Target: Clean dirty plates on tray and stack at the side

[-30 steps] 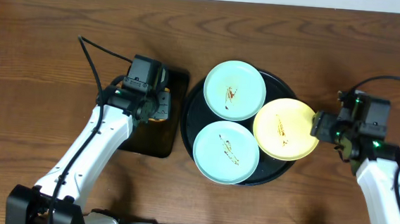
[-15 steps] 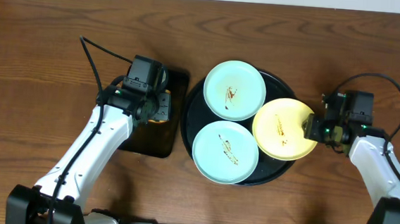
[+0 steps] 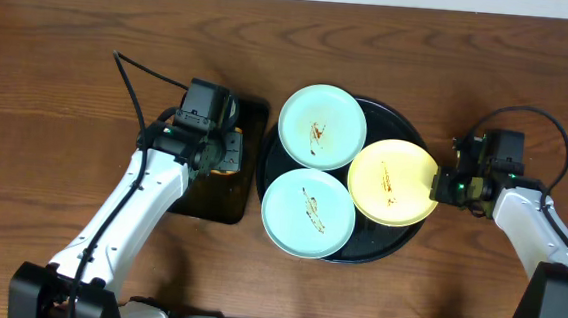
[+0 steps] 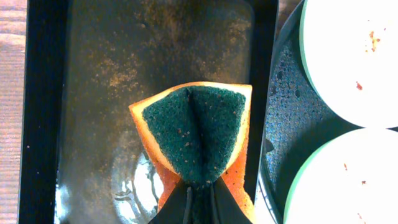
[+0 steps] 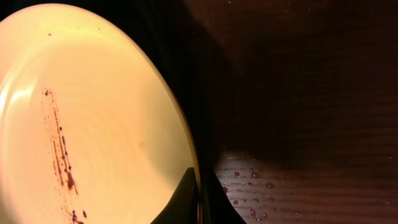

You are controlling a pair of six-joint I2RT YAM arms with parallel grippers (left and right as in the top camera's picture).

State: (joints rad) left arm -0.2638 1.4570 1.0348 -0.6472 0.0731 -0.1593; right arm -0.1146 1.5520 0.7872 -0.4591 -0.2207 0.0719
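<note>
Three smeared plates lie on the round black tray [image 3: 408,238]: a mint one [image 3: 322,128] at the back, a second mint one [image 3: 307,212] at the front, and a pale yellow one [image 3: 393,182] on the right. My right gripper [image 3: 440,184] is shut on the yellow plate's [image 5: 87,124] right rim, one finger above it and one below. At the left, my left gripper [image 3: 226,155] is shut on a folded orange sponge [image 4: 199,140] with a green scouring face, held over the rectangular black tray [image 4: 93,93].
The rectangular tray [image 3: 251,114] stands directly left of the round tray, its wet bottom speckled with crumbs. Water drops dot the wood [image 5: 298,180] right of the yellow plate. Bare wood-grain tabletop [image 3: 70,64] surrounds both trays.
My right gripper has shut on the yellow plate's rim. All three plates have slid a little to the left. The left arm has not moved.
</note>
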